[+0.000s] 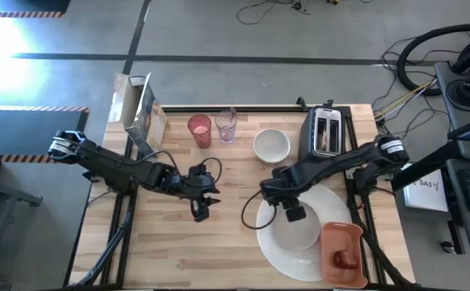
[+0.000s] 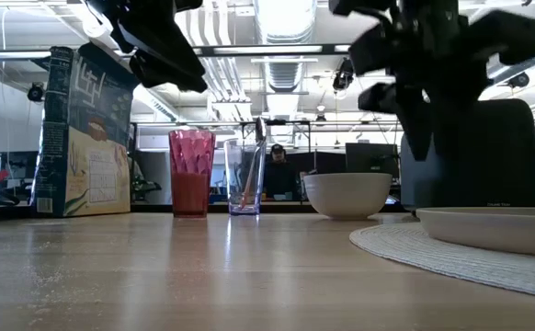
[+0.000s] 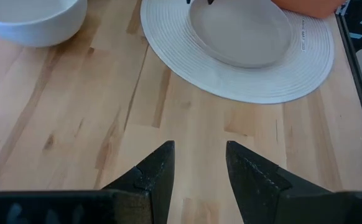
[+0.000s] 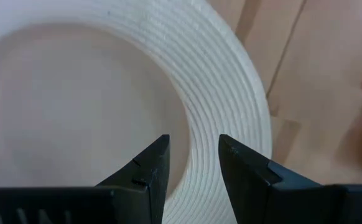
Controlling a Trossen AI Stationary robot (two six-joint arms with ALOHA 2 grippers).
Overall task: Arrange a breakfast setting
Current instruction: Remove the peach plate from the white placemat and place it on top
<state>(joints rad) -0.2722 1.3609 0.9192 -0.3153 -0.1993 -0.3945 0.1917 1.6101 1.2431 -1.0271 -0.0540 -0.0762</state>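
On the cereal box, lettering stays unreadable.

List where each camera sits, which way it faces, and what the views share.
High: overhead, looking down; both arms, table.
Low: table height, facing the room; pink tumbler, both arms above.
Left wrist: over bare wood, left gripper open.
Right wrist: above the large plate, right gripper open.
Shared: large plate.

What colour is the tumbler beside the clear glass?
Pink; the tumbler shows best in the low view, left of the clear glass.
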